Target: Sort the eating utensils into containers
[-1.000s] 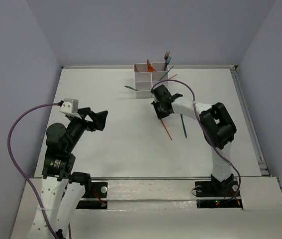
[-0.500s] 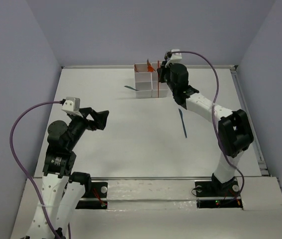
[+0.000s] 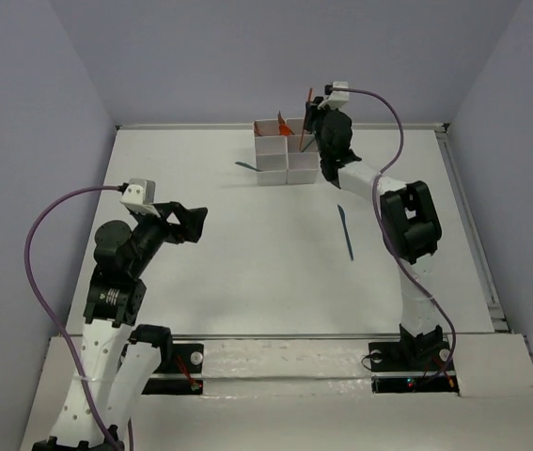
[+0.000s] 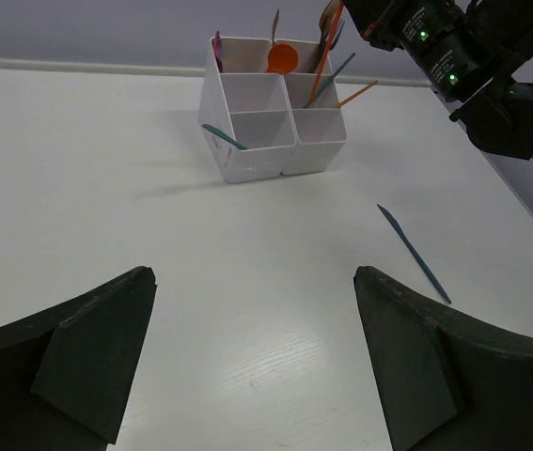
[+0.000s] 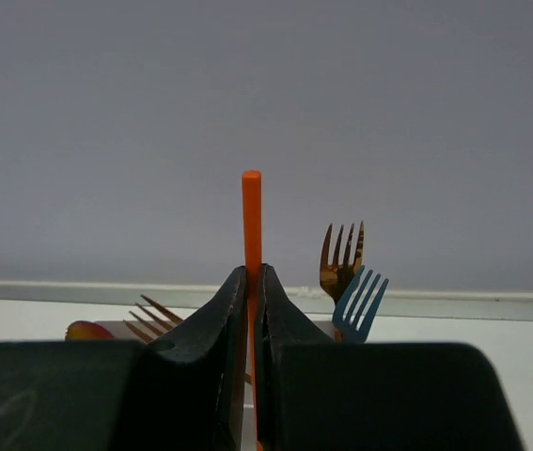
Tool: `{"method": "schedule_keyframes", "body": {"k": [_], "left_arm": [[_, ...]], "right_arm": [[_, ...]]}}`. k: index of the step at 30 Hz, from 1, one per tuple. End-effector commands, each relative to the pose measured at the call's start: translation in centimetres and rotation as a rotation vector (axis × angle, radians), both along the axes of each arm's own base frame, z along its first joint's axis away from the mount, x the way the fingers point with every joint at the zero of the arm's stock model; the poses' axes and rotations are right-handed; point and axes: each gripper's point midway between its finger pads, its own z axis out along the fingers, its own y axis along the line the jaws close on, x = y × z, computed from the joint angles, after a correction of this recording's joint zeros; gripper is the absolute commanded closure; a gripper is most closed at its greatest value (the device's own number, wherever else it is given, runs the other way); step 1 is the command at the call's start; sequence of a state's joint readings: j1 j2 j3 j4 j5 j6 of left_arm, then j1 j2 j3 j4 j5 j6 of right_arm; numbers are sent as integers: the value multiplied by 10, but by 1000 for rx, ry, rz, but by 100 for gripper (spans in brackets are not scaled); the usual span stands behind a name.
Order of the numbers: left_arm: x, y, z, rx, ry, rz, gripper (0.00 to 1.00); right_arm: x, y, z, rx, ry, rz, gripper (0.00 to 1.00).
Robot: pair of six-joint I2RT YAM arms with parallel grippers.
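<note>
Holding the left gripper (image 3: 188, 224) above the left part of the white tabletop (image 3: 210, 282), its dark fingers (image 4: 87, 366) spread wide and touching nothing.

Standing the block of small white square open-top boxes (image 3: 274, 173) near the far edge of the table, about midway across. Propping a slim teal knife (image 4: 224, 137) on the block's front left corner, one end jutting out to the left. Carrying a round-bowled orange spoon (image 4: 282, 59) upright in the rear row.

Reaching the right gripper (image 3: 311, 120) over the right-hand column of boxes, its fingers (image 5: 224, 329) pressed together on a thin orange stick (image 5: 251, 216). Gripping that stick nearly upright, top end poking above the fingertips and lower end dipping into the right column; cannot tell exactly which box. Showing, just right of the stick in the wrist view, a copper fork (image 5: 342, 254) and a teal fork (image 5: 362, 299), tines up.

Leaving a second long teal knife (image 3: 345, 232) flat on the table, well apart from the block, to its front right.
</note>
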State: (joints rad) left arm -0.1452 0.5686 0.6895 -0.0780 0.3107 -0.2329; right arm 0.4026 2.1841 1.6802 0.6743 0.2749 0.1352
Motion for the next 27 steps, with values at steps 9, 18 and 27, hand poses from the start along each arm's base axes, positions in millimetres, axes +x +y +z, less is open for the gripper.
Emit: {"method": "schedule_keyframes", "body": {"k": [9, 18, 27], "left_arm": [[5, 0, 21, -3, -67, -8, 1], [3, 2, 23, -4, -77, 1, 1], [-1, 6, 29, -8, -101, 14, 1]], "right_arm": [[1, 0, 16, 52, -117, 33, 92], [-23, -2, 31, -8, -86, 76, 48], [-97, -42, -5, 55, 274, -6, 47]]}}
